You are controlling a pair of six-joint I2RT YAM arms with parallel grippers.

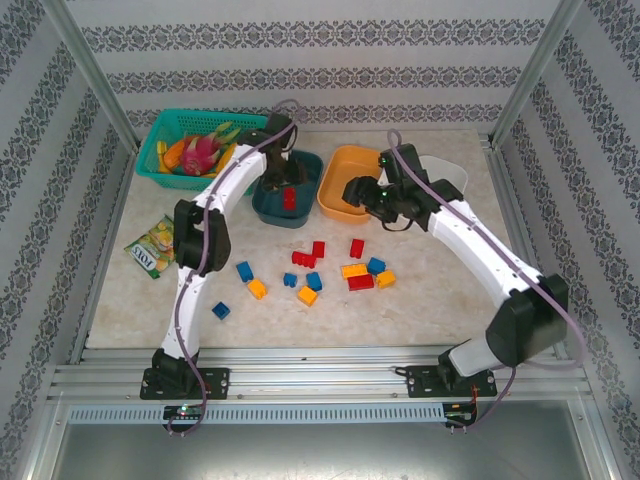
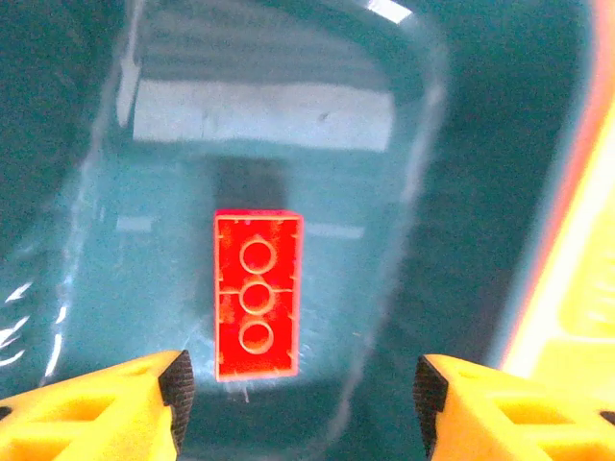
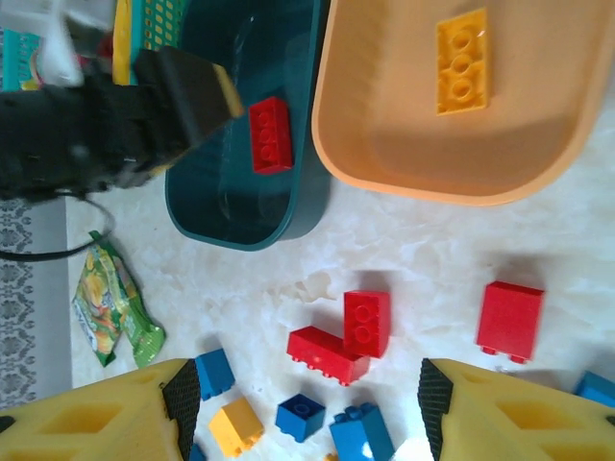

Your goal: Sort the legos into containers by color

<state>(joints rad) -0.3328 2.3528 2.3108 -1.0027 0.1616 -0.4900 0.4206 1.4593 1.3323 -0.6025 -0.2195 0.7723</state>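
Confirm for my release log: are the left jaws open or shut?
Open: left gripper jaws stand wide apart; red brick sits unheld in the teal tub.

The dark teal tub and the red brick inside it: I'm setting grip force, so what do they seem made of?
Dark teal tub: likely hard moulded plastic with a glossy finish, since its floor and walls carry bright reflections. Red brick: likely rigid plastic, smooth with a mild sheen, going by its crisp edges and the three moulded circles on its upturned face.
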